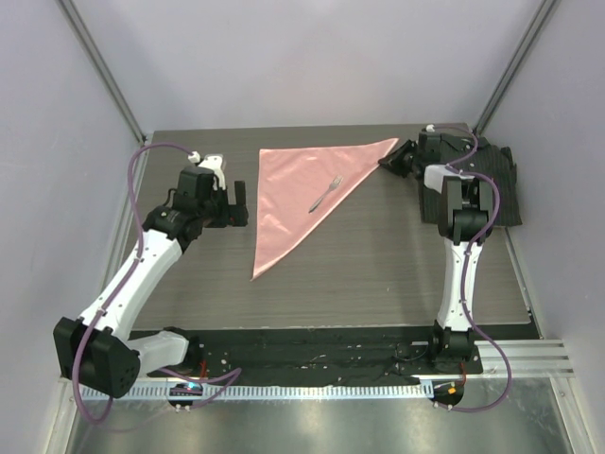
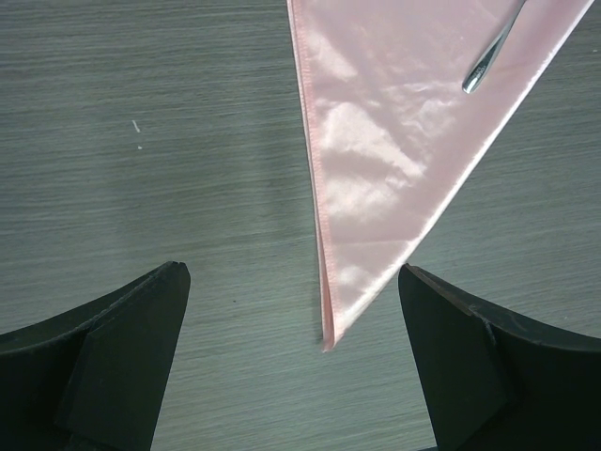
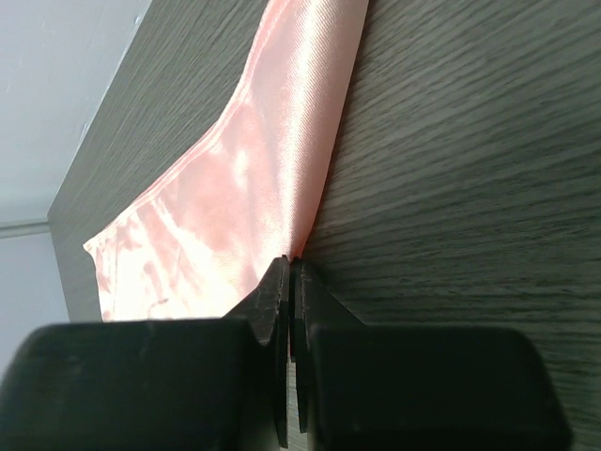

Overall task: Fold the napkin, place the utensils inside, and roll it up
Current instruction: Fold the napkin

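Just off the open side of the left gripper (image 1: pixel 237 202), in the overhead view, the napkin (image 1: pixel 301 187) lies flat on the table (image 1: pixel 378 274) as a salmon-pink triangle, its long straight edge nearest that gripper and its narrow tip pointing back toward the arm bases. The fork (image 1: pixel 325 194) lies on the cloth, slanted, well apart from both grippers. The right gripper (image 1: pixel 392 162) sits at the napkin's far right corner, with a dark folded shirt (image 1: pixel 496 189) behind and beside it. From the left wrist, the left gripper (image 2: pixel 293 274) has its fingers (image 2: pixel 122 357) spread wide and holds nothing; the napkin (image 2: pixel 376 141) tapers to a point that ends between the two fingers without touching either, and the handle end of the fork (image 2: pixel 486 64) shows ahead and to one side on the cloth. From the right wrist, the right gripper (image 3: pixel 292 272) has its fingers (image 3: pixel 268 301) pressed together, and the folded edge of the napkin (image 3: pixel 254 188) runs straight into the seam at their tips, so the jaws are pinched on the cloth, which stretches away ahead of them over the table (image 3: pixel 470 188).
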Controlling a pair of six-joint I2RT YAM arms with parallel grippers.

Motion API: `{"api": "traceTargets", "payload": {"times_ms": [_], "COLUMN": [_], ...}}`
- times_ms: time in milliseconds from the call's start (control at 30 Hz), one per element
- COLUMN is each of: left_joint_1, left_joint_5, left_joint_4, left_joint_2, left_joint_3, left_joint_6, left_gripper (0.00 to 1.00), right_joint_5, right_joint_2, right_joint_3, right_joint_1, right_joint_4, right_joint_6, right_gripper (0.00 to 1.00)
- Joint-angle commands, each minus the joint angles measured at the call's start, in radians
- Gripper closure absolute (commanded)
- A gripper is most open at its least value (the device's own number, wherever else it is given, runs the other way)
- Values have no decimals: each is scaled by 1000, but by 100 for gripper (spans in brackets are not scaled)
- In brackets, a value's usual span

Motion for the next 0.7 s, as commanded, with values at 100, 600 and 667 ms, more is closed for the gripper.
{"api": "traceTargets", "payload": {"times_ms": [100, 600, 667], "left_joint_1": [5, 5, 5], "left_joint_5": [-7, 17, 20], "left_joint_4": [15, 30, 31], "left_joint_2": [-40, -101, -113], "left_joint_3": [5, -4, -5], "left_joint_6": [18, 7, 4], "left_gripper": [0, 0, 0], "right_joint_5": [58, 197, 222], "right_joint_2": [-79, -438, -507], "right_joint_3": [-207, -751, -833], "right_joint_1": [28, 121, 132], "right_joint_4": [31, 165, 166], "right_joint_6": [2, 28, 27], "right_gripper": [99, 99, 99]}}
